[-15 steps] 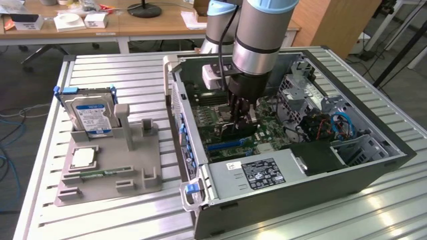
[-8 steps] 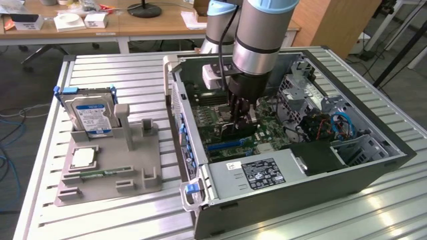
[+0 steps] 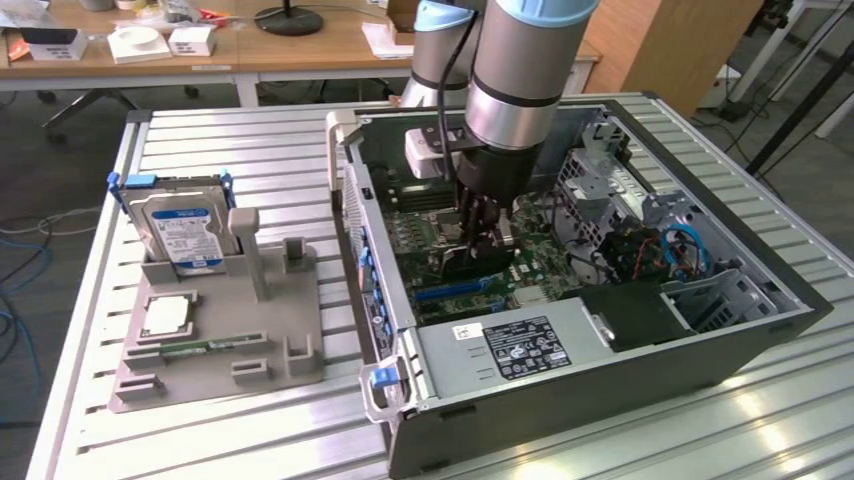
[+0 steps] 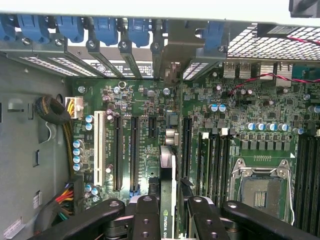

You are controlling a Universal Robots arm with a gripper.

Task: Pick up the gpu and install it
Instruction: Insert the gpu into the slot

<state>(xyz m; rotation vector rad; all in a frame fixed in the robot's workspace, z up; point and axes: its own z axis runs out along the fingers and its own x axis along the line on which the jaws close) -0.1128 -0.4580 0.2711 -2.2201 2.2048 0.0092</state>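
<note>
The gpu [image 4: 167, 170] is seen edge-on, a thin card clamped between the claw's [image 4: 170, 220] two black fingers [image 4: 145, 220]. Its nearer end is cut off behind the finger links, with only part of a printed label showing. Its far edge hangs over the motherboard [image 4: 240, 110] among the long slots [image 4: 134, 150]; whether it touches one cannot be made out. In the exterior view the claw [image 3: 483, 232] reaches deep into the open computer case [image 3: 601, 390], and the arm hides the board behind it. The hard drive [image 3: 184, 225] stands in a grey holder [image 3: 214, 345] well off to the exterior view's left of the claw.
</note>
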